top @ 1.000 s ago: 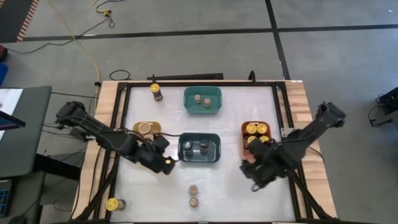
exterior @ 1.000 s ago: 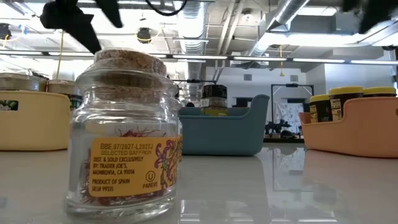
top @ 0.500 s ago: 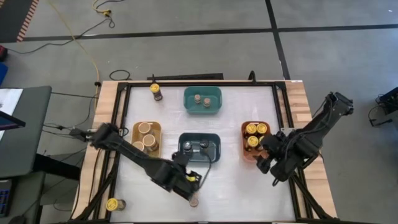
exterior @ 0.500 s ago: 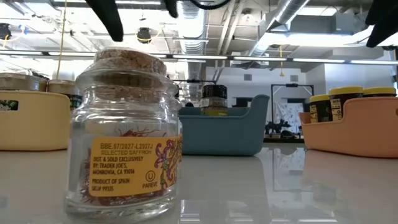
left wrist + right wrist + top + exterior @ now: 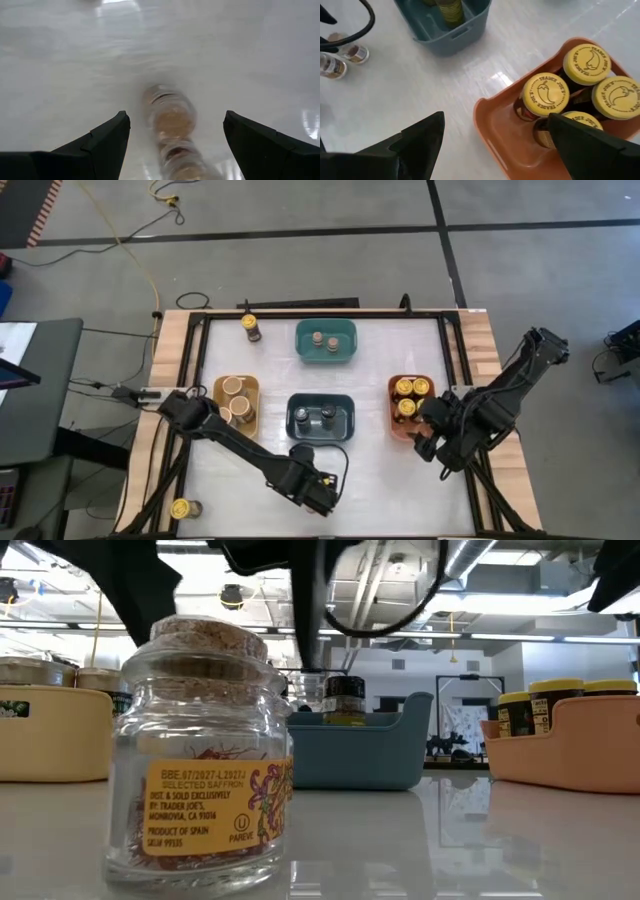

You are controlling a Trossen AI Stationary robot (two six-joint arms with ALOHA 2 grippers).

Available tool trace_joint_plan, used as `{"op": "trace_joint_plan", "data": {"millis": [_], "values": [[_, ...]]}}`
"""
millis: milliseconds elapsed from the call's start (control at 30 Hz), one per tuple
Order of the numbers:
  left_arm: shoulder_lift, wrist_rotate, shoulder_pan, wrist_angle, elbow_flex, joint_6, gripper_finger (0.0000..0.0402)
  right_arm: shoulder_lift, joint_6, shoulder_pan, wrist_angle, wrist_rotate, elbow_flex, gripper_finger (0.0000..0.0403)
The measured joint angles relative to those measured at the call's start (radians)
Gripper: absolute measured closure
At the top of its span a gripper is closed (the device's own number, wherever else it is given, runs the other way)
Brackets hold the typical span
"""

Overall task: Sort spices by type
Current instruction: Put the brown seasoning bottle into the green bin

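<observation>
My left hand (image 5: 318, 492) is low over the near middle of the bench (image 5: 380, 480), fingers apart, nothing between them. The wrist view looks down on two cork-topped jars (image 5: 170, 115) standing one behind the other in the gap between the fingers; I can't tell if either is touched. In the low view the nearer cork jar (image 5: 205, 755) stands upright on the white top.

Right hand (image 5: 430, 442) hangs beside the orange bin (image 5: 392, 405), fingers wide apart and empty. Yellow-lidded jars (image 5: 546, 95) sit inside that bin.

Tan-topped jars (image 5: 234, 388) are in the yellow bin (image 5: 252, 415), dark-lidded ones (image 5: 327, 416) in the dark-blue bin (image 5: 320, 435), small brown-topped ones (image 5: 325, 340) in the teal bin (image 5: 325, 360). One stray jar (image 5: 251, 326) stands at the far left, another yellow-lidded stray (image 5: 182, 508) at the near left corner.
</observation>
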Motion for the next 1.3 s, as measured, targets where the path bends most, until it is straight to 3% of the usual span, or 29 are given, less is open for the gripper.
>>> {"op": "trace_joint_plan", "data": {"millis": [133,500,933,1300], "values": [[-0.003,-0.049,0.0,0.046,-0.013,0.009,0.0093,0.0,-0.016,0.0,0.009,0.0,0.0,0.0023],[0.009,-0.052,-0.003,0.059,-0.014,-0.023,0.0093,0.0,-0.022,0.0,0.016,-0.003,0.0,0.0023],[0.077,0.018,-0.011,0.096,-0.015,-0.055,0.0095,0.0,-0.026,0.001,0.029,-0.006,0.0,0.0023],[0.097,0.03,-0.002,0.122,-0.015,-0.055,0.0176,0.0,-0.025,0.0,0.036,-0.007,0.0,0.0023]]}}
